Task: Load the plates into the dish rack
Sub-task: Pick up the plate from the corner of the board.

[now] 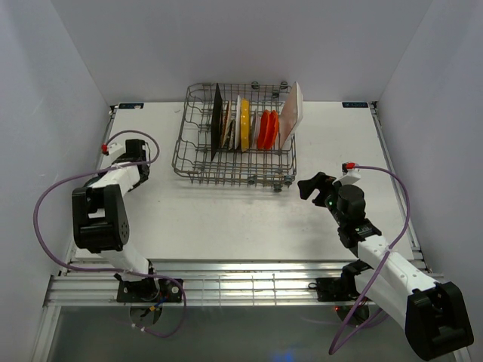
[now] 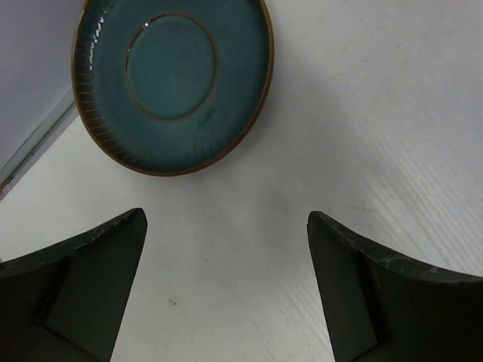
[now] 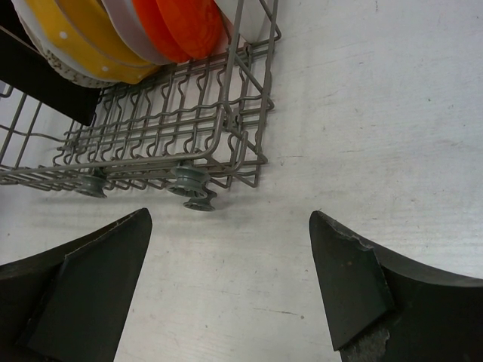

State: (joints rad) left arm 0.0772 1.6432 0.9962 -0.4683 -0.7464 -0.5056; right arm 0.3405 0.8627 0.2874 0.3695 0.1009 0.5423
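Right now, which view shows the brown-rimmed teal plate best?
The left wrist view: the teal plate lies flat on the table, nearly whole, ahead of the open left end effector. The top view does not show it; the right wrist view shows the dish rack, not this plate.

Teal plate [image 2: 172,79], top edge off-frame.

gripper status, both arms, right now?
Left gripper: open, empty; teal plate lies ahead, untouched.
Right gripper: open, empty, facing the dish rack corner.
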